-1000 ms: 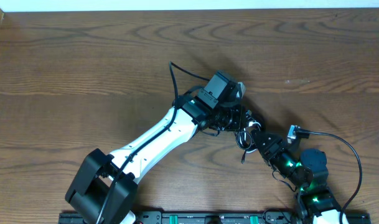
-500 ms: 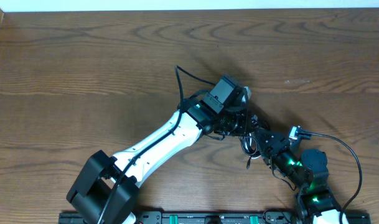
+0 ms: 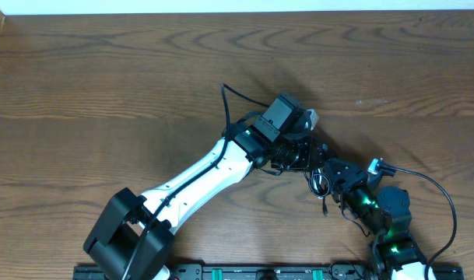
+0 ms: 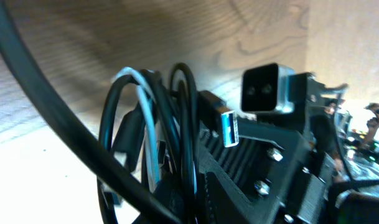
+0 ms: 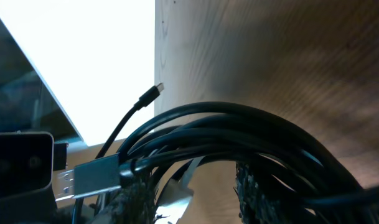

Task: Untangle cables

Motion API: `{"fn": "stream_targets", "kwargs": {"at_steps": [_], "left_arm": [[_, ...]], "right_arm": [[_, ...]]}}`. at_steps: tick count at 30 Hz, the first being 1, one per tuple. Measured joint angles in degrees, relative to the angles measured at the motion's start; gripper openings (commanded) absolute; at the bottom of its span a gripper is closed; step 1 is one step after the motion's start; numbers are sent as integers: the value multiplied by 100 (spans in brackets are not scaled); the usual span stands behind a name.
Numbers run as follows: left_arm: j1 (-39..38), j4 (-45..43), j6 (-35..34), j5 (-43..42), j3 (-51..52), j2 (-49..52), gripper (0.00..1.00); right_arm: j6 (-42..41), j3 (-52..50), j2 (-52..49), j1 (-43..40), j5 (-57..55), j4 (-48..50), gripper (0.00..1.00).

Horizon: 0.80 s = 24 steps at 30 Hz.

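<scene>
1. While both arms meet near the middle of the table (image 3: 104,78), the cables (image 3: 317,165) sit as one dark clump between them. The clump seems clear of the wood and is not yet pulled apart.
2. The left gripper (image 3: 300,152) is closed, and by its wrist view it is clamped on the cables (image 4: 177,143). Their black loops and one pale strand stand right before the lens, with a blue-tongued plug (image 4: 229,127) beside them.
3. The right gripper (image 3: 328,173) has its fingers (image 5: 136,199) apart, with bare wood showing between them. The cables (image 5: 239,124) arch across the fingertips, and I see no strand clearly pinched.
4. The step in hand, as I judge it, is getting a second hold on the clump so it can be drawn out. Separation has hardly begun.
5. The next move calls for the right gripper to close on a single strand or plug end rather than the whole arch. It should then pull gently away from the left gripper, minding loops that tighten.
6. From above, the clump's long axis runs from top to bottom, across the line between the grippers. One loose end (image 3: 324,207) trails toward the near edge. In the right wrist view, a thin cord with a small plug (image 5: 157,88) points up and away.
</scene>
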State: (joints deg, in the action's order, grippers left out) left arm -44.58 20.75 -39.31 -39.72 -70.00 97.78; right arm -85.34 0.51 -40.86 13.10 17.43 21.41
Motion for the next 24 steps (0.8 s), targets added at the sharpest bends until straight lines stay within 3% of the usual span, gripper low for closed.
{"fn": "stream_targets", "kwargs": {"at_steps": [4, 11, 17, 24], "left_arm": [[13, -11, -101, -203, 0, 0, 7], [11, -17, -142, -428, 0, -2, 8], [9, -24, -140, -625, 0, 0, 8], [-4, -33, -120, -758, 0, 0, 7]], "right_arm": [[-142, 0, 0, 0, -48, 37, 40], [-535, -11, -2, 0, -76, 247, 22], [-789, -11, -2, 0, 22, 326, 1], [-697, -11, -2, 0, 120, 289, 1]]}}
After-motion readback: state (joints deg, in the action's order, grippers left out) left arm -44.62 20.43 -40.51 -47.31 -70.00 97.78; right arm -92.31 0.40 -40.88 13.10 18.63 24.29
